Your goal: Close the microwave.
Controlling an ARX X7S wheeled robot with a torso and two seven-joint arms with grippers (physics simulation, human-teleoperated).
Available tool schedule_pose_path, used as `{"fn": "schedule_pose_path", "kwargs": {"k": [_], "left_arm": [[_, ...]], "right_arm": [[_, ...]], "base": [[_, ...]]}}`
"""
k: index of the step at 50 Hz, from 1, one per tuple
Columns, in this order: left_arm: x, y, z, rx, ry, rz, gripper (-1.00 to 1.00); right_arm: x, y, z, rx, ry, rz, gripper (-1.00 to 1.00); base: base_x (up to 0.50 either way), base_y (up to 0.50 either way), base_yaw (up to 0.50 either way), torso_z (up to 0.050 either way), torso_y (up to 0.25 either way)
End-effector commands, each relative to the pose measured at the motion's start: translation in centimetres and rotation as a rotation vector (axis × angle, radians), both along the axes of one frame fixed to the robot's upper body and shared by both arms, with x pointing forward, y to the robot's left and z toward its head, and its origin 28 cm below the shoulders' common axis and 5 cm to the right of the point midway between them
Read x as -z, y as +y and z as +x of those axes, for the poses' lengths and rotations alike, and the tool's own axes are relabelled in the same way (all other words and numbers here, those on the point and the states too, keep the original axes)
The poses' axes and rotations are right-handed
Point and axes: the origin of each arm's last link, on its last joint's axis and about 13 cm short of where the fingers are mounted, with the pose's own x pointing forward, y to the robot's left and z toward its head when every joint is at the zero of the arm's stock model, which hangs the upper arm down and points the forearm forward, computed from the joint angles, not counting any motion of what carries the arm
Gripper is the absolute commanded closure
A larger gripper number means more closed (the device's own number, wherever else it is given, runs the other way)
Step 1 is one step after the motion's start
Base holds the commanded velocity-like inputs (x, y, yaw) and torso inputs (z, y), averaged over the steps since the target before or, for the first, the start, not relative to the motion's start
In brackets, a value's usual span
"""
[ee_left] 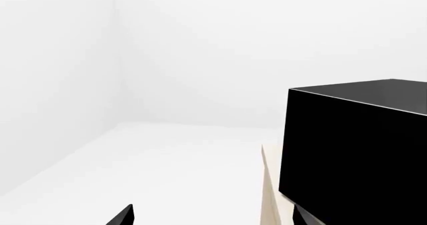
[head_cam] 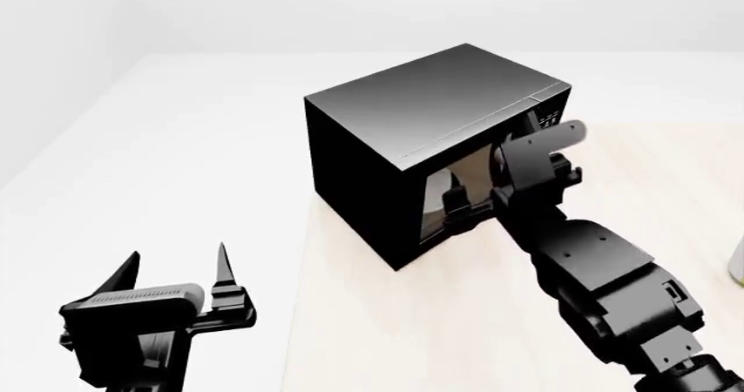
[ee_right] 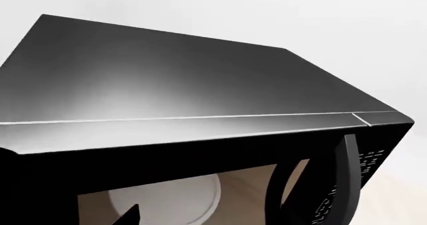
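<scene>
The microwave (head_cam: 436,139) stood on a pale tabletop (head_cam: 465,322), set at an angle, its front turned toward the robot's right side. In the head view the door appeared to lie almost flush with the front face, though a last small gap could not be ruled out. Through the window in the right wrist view a white plate (ee_right: 175,197) was seen inside, with the curved handle (ee_right: 347,180) and the white-marked keypad (ee_right: 370,165) beside it.

The step in hand was judged to be the final push. It would best be done with a slow, steady press square to the door, applied near the handle side and away from the hinge, so that the body is not skidded across the table. Pressure should be eased once the door seats.

The right gripper (head_cam: 459,207) was held right against the door window; actual contact could not be confirmed. Its jaws were apart, as two separate dark finger shapes showed against the glass.

The left gripper (head_cam: 174,274) hung well apart from the microwave, off the table's left edge, jaws spread and empty. From its wrist view only the microwave's plain black side was seen.
</scene>
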Motion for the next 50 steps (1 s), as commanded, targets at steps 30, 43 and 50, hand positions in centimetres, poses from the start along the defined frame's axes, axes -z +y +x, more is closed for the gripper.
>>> {"fn": "schedule_pose_path", "kwargs": {"k": [30,43,50], "left_arm": [[-0.2,0.1,-0.1,-0.001,-0.005,-0.009,-1.00],[-0.2,0.1,-0.2,0.002,-0.008,-0.011,-1.00],[-0.3,0.1,-0.2,0.002,-0.009,-0.012,-1.00]], "right_arm": [[-1.8,3.2,-10.0,0.006,-0.289,0.098,-1.00],[-1.2,4.3,-12.9,-0.009,-0.327,0.132,-1.00],[-0.8,4.5,-13.6,0.010,-0.343,0.150,-1.00]], "base": [[0.00,0.00,0.00,0.000,0.000],[0.00,0.00,0.00,0.000,0.000],[0.00,0.00,0.00,0.000,0.000]]}}
